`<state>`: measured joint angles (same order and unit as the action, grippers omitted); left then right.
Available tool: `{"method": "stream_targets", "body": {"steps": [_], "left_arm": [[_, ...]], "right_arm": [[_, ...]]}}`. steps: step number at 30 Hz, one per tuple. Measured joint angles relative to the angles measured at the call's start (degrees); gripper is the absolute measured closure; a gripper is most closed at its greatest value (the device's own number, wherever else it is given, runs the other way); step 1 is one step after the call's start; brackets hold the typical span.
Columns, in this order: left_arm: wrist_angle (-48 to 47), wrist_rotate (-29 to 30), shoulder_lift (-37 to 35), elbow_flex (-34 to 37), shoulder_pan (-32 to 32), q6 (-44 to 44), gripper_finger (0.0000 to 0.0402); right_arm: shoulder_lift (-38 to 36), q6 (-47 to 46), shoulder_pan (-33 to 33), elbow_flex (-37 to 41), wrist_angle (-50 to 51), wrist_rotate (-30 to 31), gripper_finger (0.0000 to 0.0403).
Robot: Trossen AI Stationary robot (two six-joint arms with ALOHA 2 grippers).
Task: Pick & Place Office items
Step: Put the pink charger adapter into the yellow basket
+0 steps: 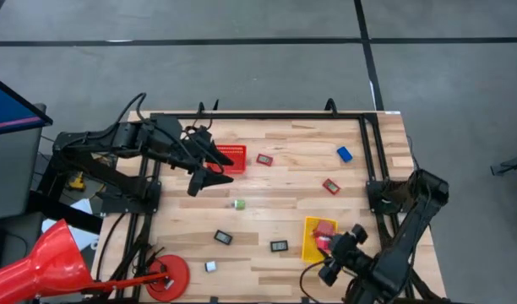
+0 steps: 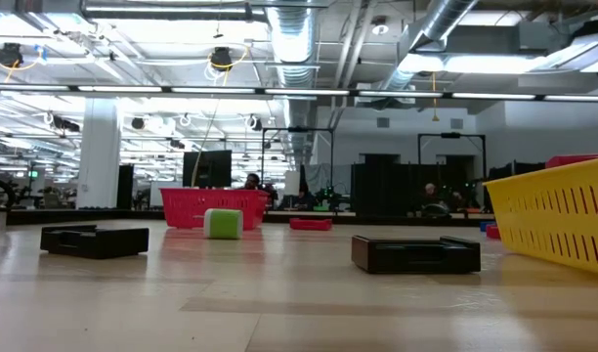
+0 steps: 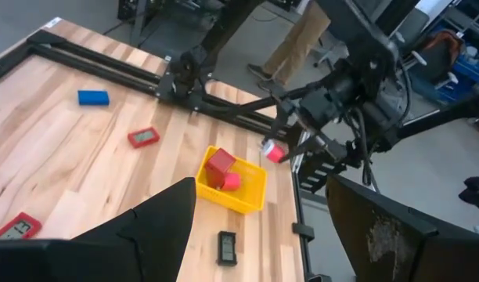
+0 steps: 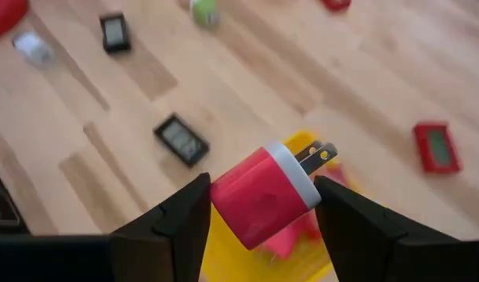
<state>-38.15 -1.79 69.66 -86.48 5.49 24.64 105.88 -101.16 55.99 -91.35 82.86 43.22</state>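
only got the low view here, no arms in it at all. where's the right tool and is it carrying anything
Observer: The right tool hangs above the yellow bin, shut on a red plug adapter with a white face and two metal prongs.
Operator: anything already in the bin
Observer: Yes, a red block and a pink piece lie inside it.
Operator: and the left tool
Observer: The left tool is open and holds nothing, waiting beside the red mesh basket at the table's far left.
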Motion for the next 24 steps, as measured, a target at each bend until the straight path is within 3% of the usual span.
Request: {"method": "stream_targets", "body": {"steps": [12, 24], "left_arm": [[1.4, 1.5, 0.0, 0.0, 0.6, 0.2, 0.0119], [1.8, 1.6, -0.1, 0.0, 0.6, 0.9, 0.0119]], "right_arm": [[10.5, -6.9, -3.0, 0.1, -3.2, -8.9, 0.0198], [11.5, -6.8, -4.2, 2.2, -6.4, -11.5, 0.0195]]}}
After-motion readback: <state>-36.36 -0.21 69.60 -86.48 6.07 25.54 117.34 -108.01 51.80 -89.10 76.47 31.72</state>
